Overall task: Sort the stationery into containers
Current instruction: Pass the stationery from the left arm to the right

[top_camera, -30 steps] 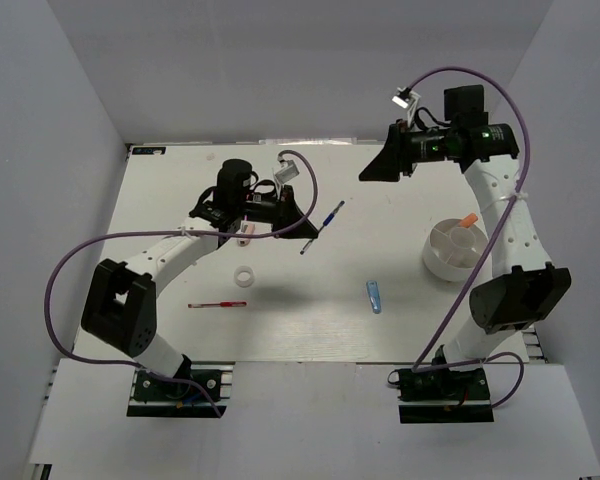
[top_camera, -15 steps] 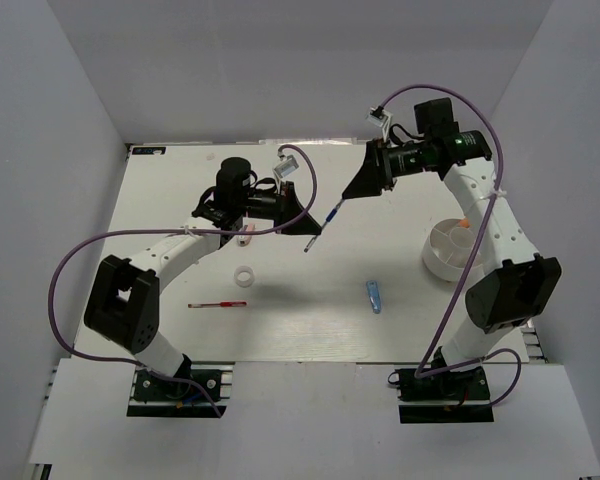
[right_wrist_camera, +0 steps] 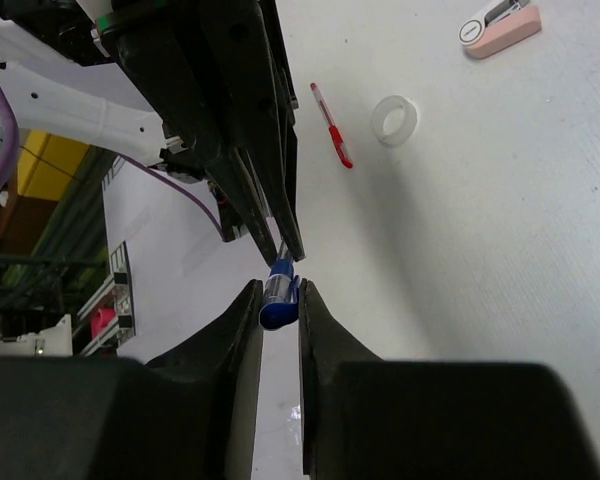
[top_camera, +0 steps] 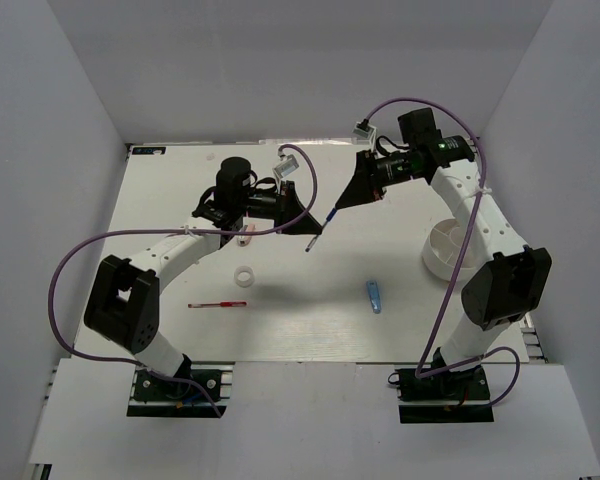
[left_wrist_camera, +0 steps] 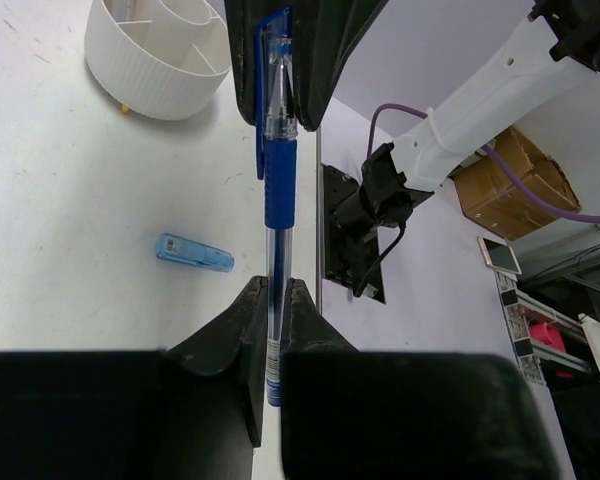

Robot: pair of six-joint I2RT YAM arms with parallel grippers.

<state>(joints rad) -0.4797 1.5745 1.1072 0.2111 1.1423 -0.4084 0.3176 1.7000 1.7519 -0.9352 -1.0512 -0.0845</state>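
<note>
- Blue plastic first: the slim blue pen (left_wrist_camera: 278,190) hangs in the air over the middle of the table, toward its far edge, in no container.
- The left gripper (left_wrist_camera: 270,300) is pinched tight on the pen's lower barrel. The right gripper (right_wrist_camera: 278,292) has its fingers drawn in narrow against the clip end, so both appear to hold it. I read this as a hand-over.
- The white bowl (top_camera: 432,258) stands by the table's right edge, partly behind the right arm. What lies in its compartments I cannot tell.
- Loose on the table are:
  - the slim red pen (top_camera: 218,304), left of centre toward the near edge
  - the white tape ring (top_camera: 244,277), just beyond the red pen
  - the pinkish-white stapler (top_camera: 245,237), farther back beside the left arm
  - the light-blue piece (top_camera: 374,296), right of centre
- By my judgement most of the sorting remains: four pieces lie untouched, and the blue pen has to be let go by the left side and carried to the bowl.
</note>
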